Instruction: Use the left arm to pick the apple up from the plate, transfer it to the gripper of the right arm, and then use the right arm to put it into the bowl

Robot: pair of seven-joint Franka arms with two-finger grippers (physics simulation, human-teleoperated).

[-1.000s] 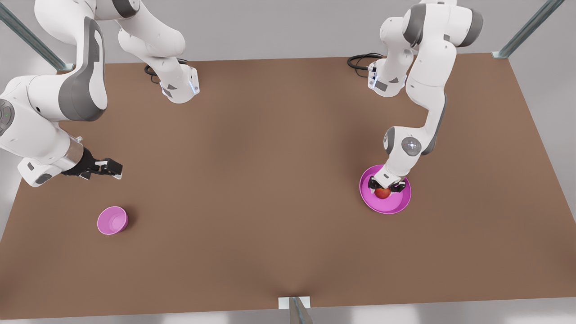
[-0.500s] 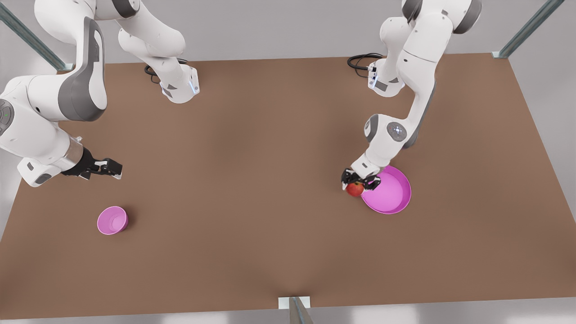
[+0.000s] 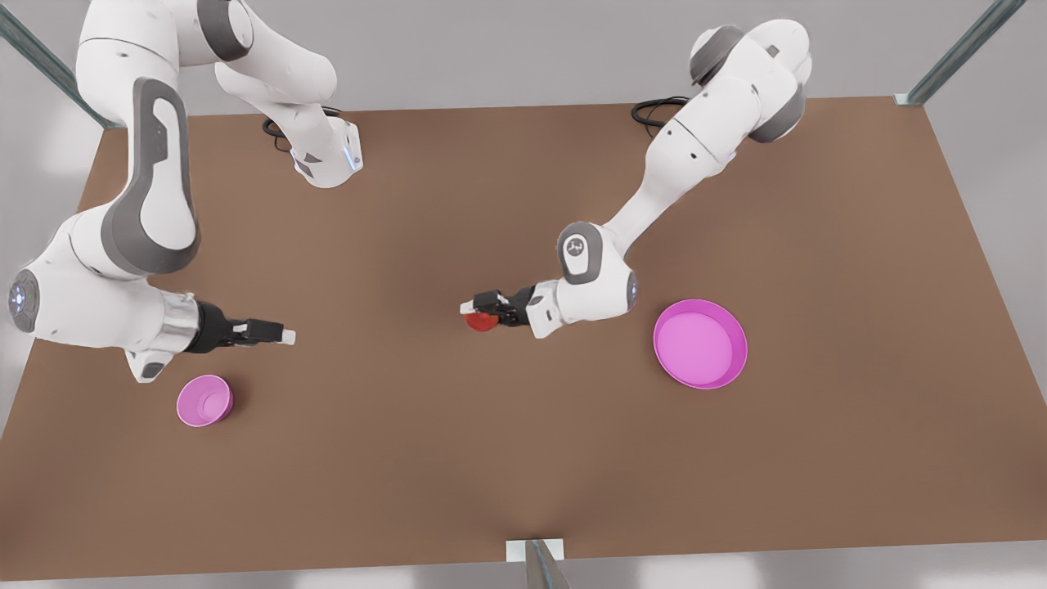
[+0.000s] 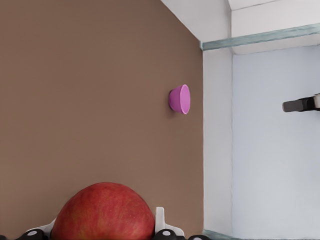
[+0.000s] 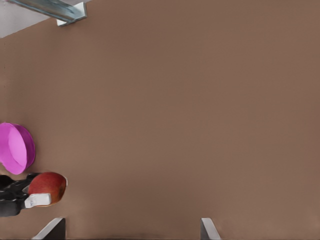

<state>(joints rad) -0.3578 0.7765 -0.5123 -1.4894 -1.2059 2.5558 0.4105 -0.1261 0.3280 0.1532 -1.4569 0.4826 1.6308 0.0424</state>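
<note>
Brown tabletop under grey walls, metal frame struts at the corners. Left gripper is held sideways above mid-table, fingers clenched on the apple; in the left wrist view the apple sits between the white fingertips, pressed on both sides. The plate lies behind the left gripper's wrist, well apart from its fingers, nothing in it. Right gripper hovers at the front view's left, pointing toward the left gripper, with a wide stretch of bare table between their fingertips. Right fingers are spread: the right wrist view shows its two tips far apart, nothing between them, and the apple and the plate well beyond them. The bowl sits upright on the table near the right gripper, below and just behind its fingertips, not touching them.
</note>
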